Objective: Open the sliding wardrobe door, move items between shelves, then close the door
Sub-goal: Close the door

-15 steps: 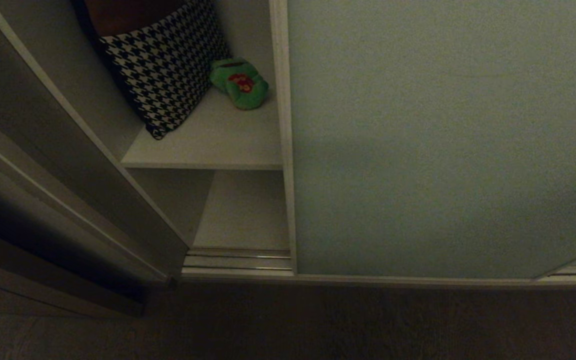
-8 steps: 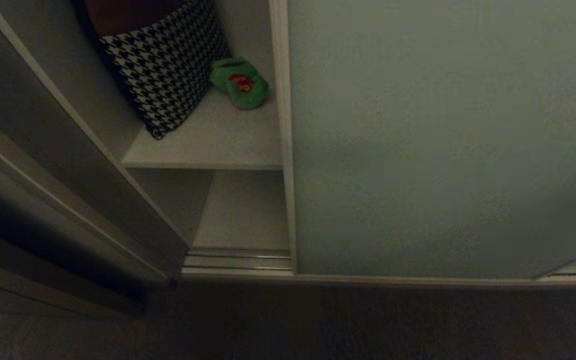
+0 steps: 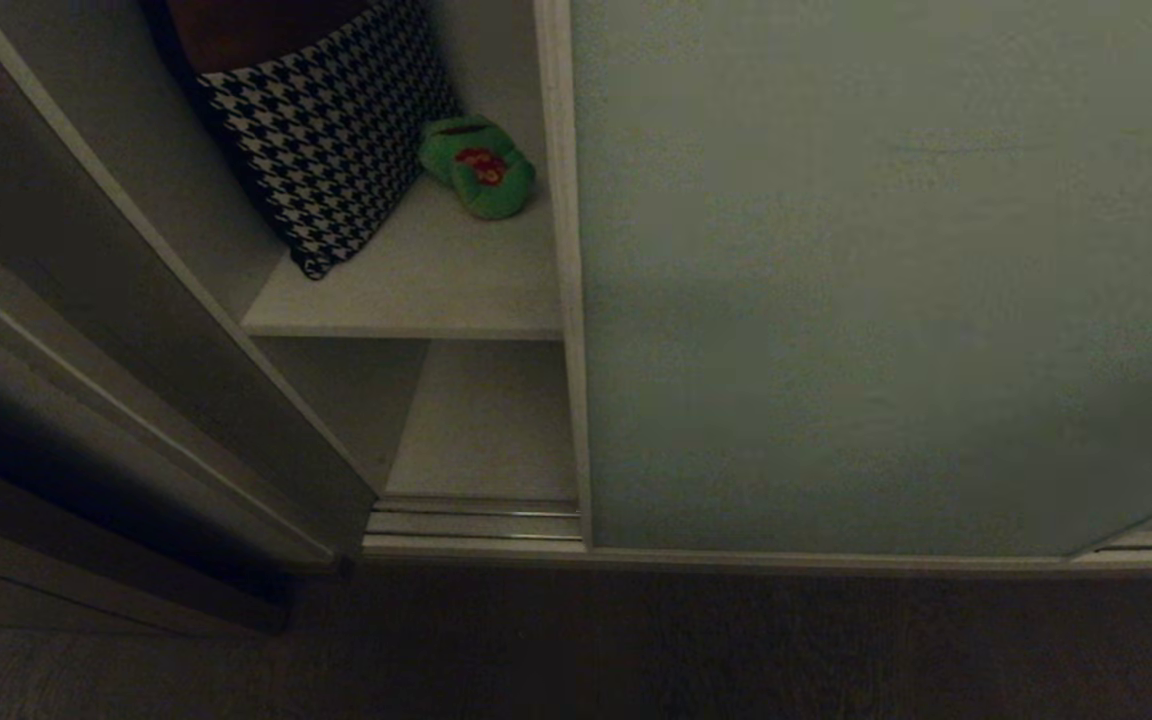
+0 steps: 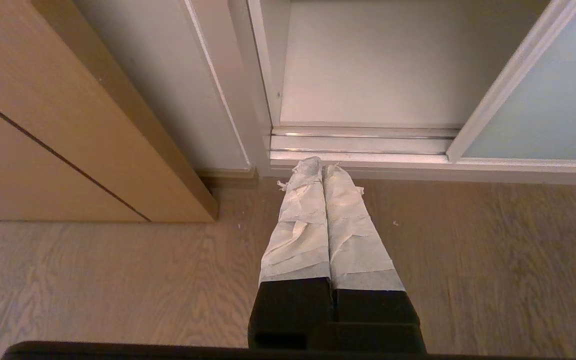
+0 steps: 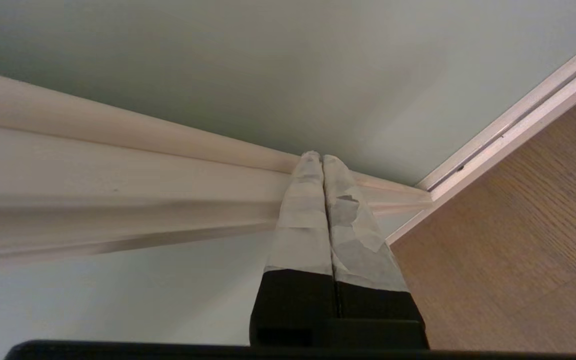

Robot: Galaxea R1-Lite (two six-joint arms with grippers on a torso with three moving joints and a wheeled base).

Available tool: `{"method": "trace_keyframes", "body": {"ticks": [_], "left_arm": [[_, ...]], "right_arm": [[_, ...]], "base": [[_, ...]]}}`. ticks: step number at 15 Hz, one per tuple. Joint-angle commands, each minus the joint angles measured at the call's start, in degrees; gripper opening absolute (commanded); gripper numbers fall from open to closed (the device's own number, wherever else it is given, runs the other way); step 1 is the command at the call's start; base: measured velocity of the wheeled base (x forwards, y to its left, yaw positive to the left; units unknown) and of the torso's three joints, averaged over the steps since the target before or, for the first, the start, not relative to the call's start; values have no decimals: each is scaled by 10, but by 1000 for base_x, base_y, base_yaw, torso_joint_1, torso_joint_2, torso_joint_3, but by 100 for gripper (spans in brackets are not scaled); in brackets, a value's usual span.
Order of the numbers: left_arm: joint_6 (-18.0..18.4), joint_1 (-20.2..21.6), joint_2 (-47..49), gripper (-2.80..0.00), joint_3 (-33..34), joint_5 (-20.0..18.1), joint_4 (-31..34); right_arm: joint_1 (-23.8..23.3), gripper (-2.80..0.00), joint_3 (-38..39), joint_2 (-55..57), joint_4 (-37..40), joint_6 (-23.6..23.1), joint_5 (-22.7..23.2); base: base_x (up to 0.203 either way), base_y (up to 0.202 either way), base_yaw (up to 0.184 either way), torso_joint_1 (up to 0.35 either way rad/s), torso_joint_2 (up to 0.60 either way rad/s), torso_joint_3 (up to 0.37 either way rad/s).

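Note:
The sliding wardrobe door (image 3: 886, 300) is a pale grey-green panel that covers the right part of the wardrobe and leaves a gap on the left. In that gap a green frog toy (image 3: 478, 168) with a red patch lies on the upper shelf (image 3: 436, 285). The lower shelf (image 3: 486, 430) is bare. Neither arm shows in the head view. My right gripper (image 5: 322, 157) is shut, its taped tips against a slim beige frame (image 5: 118, 135) between two grey-green panels (image 5: 268, 65). My left gripper (image 4: 323, 167) is shut and empty, low over the floor before the track (image 4: 358, 145).
A black-and-white houndstooth cushion (image 3: 336, 130) leans at the back of the upper shelf beside the frog. The wardrobe's side wall and a dark door frame (image 3: 86, 400) stand at the left. Wooden floor (image 3: 636, 650) runs in front, and the metal track (image 3: 476, 520) lies at the opening's foot.
The door's left edge has crept a touch to the left, narrowing the gap slightly. The frog, the cushion and the shelves have not moved.

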Motion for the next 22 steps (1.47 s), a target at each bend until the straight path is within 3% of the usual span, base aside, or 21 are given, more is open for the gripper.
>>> {"method": "trace_keyframes", "body": {"ticks": [1, 7, 16, 22], "left_arm": [[0, 0, 0, -280, 0, 0, 0], [0, 0, 0, -280, 0, 0, 0], [0, 0, 0, -280, 0, 0, 0], [0, 0, 0, -280, 0, 0, 0]], "right_arm": [[8, -280, 4, -8, 0, 2, 4], [19, -280, 91, -76, 0, 1, 6], [57, -280, 299, -217, -73, -3, 9], [76, -280, 384, -305, -78, -5, 41]], "base": [[0, 0, 0, 0, 0, 0], [0, 0, 0, 0, 0, 0], [0, 0, 0, 0, 0, 0], [0, 0, 0, 0, 0, 0]]}}
